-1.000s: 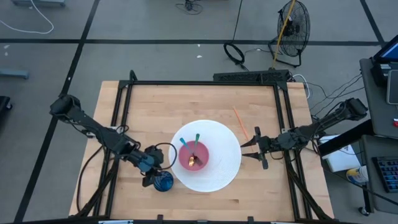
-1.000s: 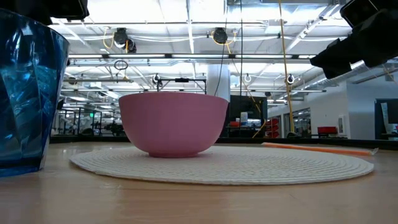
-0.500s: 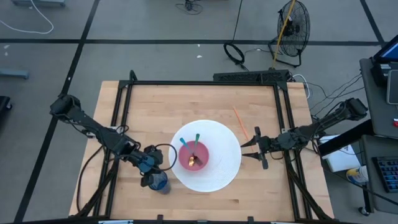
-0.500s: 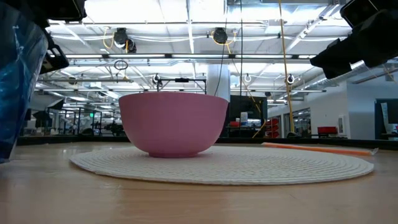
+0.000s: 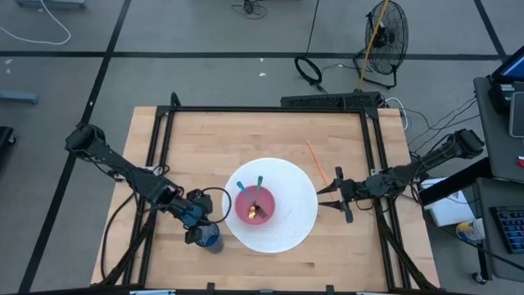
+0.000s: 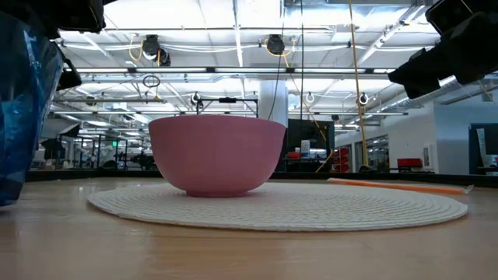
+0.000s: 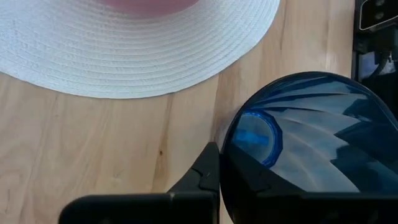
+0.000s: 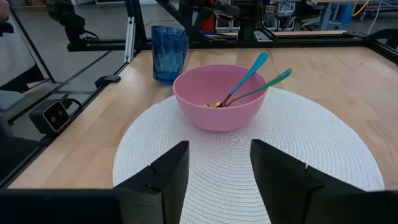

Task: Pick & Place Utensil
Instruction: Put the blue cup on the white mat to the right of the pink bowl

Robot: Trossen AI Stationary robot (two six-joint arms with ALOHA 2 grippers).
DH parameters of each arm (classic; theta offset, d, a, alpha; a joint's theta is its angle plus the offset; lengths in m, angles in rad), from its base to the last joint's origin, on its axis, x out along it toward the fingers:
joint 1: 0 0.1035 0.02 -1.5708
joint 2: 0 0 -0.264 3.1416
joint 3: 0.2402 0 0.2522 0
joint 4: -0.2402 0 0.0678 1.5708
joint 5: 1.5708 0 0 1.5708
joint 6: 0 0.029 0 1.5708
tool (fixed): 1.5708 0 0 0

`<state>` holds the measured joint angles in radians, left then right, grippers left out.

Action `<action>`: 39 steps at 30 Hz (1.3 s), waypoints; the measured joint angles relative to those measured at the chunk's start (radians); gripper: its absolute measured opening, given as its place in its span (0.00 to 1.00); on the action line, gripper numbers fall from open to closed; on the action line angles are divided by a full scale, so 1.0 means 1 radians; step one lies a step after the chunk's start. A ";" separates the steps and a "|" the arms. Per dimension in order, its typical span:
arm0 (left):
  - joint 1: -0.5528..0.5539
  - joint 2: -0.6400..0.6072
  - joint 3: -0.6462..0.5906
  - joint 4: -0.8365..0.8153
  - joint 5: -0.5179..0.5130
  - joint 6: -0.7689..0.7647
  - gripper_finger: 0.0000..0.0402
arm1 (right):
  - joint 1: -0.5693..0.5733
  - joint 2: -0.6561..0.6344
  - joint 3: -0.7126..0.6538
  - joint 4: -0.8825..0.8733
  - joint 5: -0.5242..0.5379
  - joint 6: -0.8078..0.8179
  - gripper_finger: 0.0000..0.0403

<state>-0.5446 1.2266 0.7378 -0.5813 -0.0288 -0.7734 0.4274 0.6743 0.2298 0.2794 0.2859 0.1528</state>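
Observation:
A pink bowl (image 5: 255, 209) stands on a round white placemat (image 5: 282, 233). Two spoons lean in it, one with a teal handle (image 8: 252, 67) and one with a green handle (image 8: 267, 81). A blue ribbed cup (image 5: 211, 238) stands on the wood just left of the mat, and my left gripper (image 5: 199, 231) is shut on it. My right gripper (image 5: 330, 197) hangs open over the mat's right edge, its fingers pointing at the bowl with nothing between them (image 8: 217, 180). My left gripper holds the blue cup at its rim, on the side toward the table's left (image 7: 225, 163). One dark finger (image 7: 205, 180) lies against the outside of the wall; the other is inside the rim. In the low view the cup (image 6: 27, 117) leans, its base low by the table.
A thin orange stick (image 5: 317, 162) lies on the wood beyond the mat's far right edge. A black frame (image 5: 270, 110) runs around the tabletop. Bare wood lies along the far side and the near right.
My left gripper has shut on the blue cup. The cup has shifted a little toward the table's left edge and now leans instead of standing straight. My right gripper has kept still.

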 joint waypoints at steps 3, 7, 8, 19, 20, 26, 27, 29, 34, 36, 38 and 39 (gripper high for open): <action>0.000 0.000 0.000 0.002 -0.003 0.000 0.02 | 0.000 0.000 0.000 0.000 0.000 0.000 0.41; 0.000 0.002 0.022 -0.010 -0.026 0.029 0.02 | 0.000 0.000 0.000 0.000 0.000 0.000 0.41; -0.002 0.003 0.033 -0.012 -0.031 0.049 0.02 | 0.000 0.000 0.000 0.000 0.000 0.000 0.41; 0.007 0.005 0.125 0.108 -0.077 0.268 0.02 | 0.000 0.030 -0.003 0.005 0.000 0.000 0.40; 0.015 0.011 0.125 0.136 -0.077 0.286 0.02 | 0.000 0.035 -0.011 0.021 0.000 0.000 0.40; 0.083 0.088 0.126 0.368 -0.033 0.445 0.01 | 0.000 0.045 -0.070 0.170 0.000 -0.014 0.40; 0.095 0.106 0.129 0.396 -0.014 0.467 0.01 | 0.000 0.045 -0.075 0.183 0.000 -0.015 0.40; 0.119 0.152 0.162 0.418 0.005 0.505 0.01 | 0.000 0.044 -0.078 0.189 0.000 -0.015 0.39; 0.152 0.265 0.307 0.399 0.031 0.601 0.01 | 0.000 0.044 -0.078 0.193 -0.001 -0.015 0.39; 0.161 0.306 0.363 0.387 0.049 0.634 0.01 | 0.000 0.043 -0.078 0.195 -0.001 -0.015 0.39; 0.169 0.356 0.421 0.382 0.067 0.659 0.01 | 0.000 0.043 -0.078 0.194 -0.003 -0.010 0.39; 0.175 0.383 0.448 0.379 0.072 0.668 0.01 | 0.000 0.043 -0.079 0.194 -0.003 -0.009 0.39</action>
<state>-0.3694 1.6094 1.1858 -0.2022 0.0432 -0.1051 0.4271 0.7177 0.1513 0.4734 0.2831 0.1440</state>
